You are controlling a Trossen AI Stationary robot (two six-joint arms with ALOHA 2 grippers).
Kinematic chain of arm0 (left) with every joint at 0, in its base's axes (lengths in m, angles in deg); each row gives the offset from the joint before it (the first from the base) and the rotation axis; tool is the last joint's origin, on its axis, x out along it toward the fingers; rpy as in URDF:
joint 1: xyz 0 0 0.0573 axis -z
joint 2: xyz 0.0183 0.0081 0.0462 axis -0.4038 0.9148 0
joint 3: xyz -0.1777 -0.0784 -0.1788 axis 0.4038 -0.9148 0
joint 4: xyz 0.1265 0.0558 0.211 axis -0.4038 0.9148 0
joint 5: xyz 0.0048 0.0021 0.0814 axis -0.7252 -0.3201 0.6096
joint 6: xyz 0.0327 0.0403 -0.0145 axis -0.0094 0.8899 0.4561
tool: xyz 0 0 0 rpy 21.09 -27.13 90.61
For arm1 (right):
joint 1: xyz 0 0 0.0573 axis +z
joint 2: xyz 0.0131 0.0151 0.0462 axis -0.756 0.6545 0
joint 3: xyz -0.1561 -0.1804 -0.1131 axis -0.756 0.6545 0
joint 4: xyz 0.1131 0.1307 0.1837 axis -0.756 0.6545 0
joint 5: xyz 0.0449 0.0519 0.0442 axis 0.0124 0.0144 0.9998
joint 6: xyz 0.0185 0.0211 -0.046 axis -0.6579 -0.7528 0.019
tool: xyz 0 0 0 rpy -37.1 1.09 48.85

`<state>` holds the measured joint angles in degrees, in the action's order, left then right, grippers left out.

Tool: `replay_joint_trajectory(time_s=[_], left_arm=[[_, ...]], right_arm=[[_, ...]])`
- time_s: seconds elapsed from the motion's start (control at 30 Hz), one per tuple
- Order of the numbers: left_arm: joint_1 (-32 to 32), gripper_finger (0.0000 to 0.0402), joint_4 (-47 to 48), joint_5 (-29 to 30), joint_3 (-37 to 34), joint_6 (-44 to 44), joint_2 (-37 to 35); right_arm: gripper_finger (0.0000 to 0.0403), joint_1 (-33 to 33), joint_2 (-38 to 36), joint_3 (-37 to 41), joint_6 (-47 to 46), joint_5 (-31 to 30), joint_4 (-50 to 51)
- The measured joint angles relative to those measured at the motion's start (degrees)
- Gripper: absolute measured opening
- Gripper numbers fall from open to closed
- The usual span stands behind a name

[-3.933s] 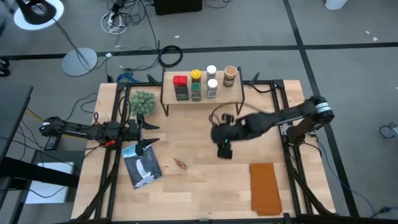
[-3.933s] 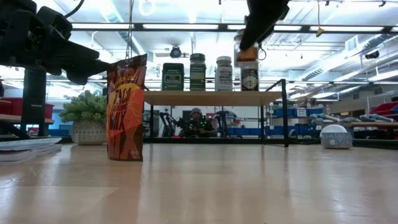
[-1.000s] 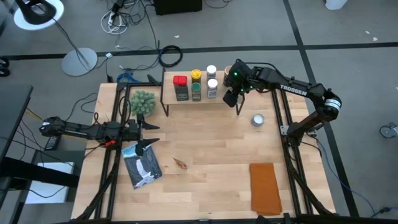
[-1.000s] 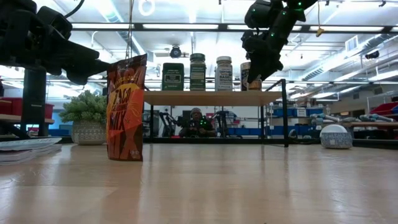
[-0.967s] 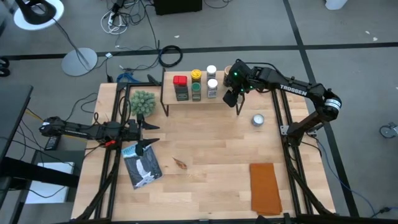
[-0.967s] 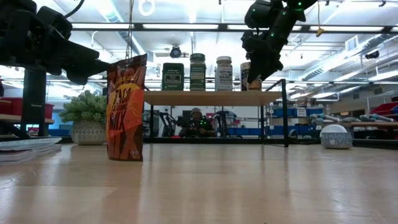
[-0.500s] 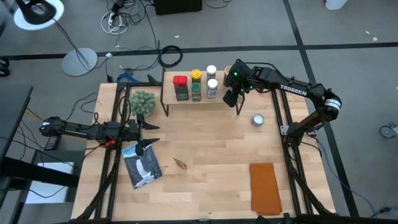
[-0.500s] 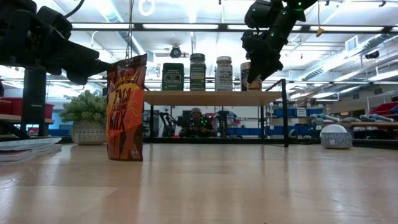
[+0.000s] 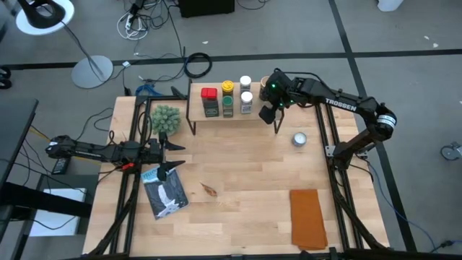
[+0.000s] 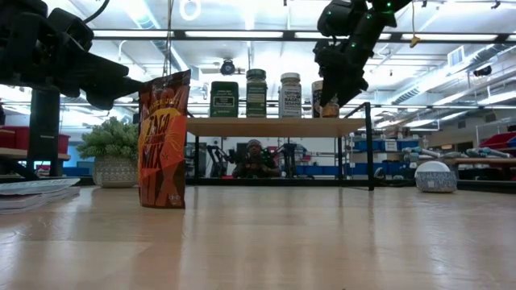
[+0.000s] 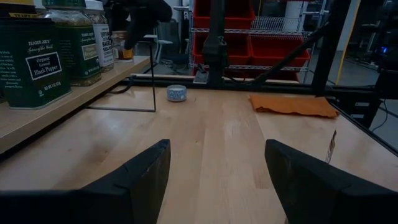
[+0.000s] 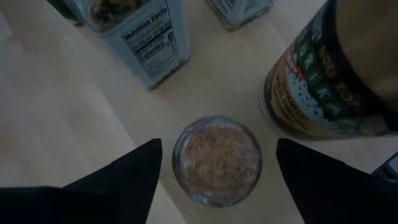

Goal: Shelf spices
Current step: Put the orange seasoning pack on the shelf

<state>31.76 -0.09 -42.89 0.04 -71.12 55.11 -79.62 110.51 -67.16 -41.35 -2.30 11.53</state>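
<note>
The shelf [image 9: 232, 113] stands at the table's far side and carries several spices: a red tin [image 9: 209, 94], a yellow-lidded jar [image 9: 228, 87] and white-lidded jars [image 9: 245, 82]. At the shelf's right end my right gripper [image 12: 217, 180] slants down, open. A small glass jar of brown spice [image 12: 217, 158] stands upright on the shelf top between its fingers, with a gap on each side. A furikake jar [image 12: 323, 81] stands beside it. My left gripper [image 11: 214, 180] waits open and level at the table's left [image 9: 170, 155].
A fuzzy green plant ball [image 9: 164, 118] sits left of the shelf. A round silvery tin [image 9: 299, 139] lies near the right edge and an orange cloth [image 9: 307, 217] at the near right. A booklet [image 9: 166, 191] and an upright snack bag [image 10: 164, 141] are at the near left.
My right gripper has moved from over the middle of the table to above the shelf's right end, and in the low view its fingers stand a little wider apart than before. The small jar stays upright on the shelf.
</note>
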Motion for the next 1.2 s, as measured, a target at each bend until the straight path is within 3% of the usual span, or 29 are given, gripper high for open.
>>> replay_joint_trajectory(time_s=[0.23,0.43,0.67,0.93,1.2], left_arm=[[-0.01,0.0266,-0.02,0.0,0.0,0.0,0.0],[0.0,0.0267,-0.01,0.02,0.0,0.01,0.0],[0.0,0.0267,-0.01,0.01,0.0,0.0,0.0],[-0.01,0.0267,0.0,0.0,0.0,0.0,0.0],[-0.02,0.0266,-0.17,0.0,0.0,0.0,0.0]], right_arm=[[0.035,0.02,-1.61,0.0,-0.04,0.02,0.81],[0.0354,0.35,-5.38,0.0,-0.28,0.04,1.91],[0.0354,3.45,-11.02,0.0,-5.39,1.81,9.81],[0.0354,14.89,-14.86,7.25,-14.19,2.3,8.22],[0.0354,29.42,-14.97,23.65,-27.65,2.29,-10.17]])
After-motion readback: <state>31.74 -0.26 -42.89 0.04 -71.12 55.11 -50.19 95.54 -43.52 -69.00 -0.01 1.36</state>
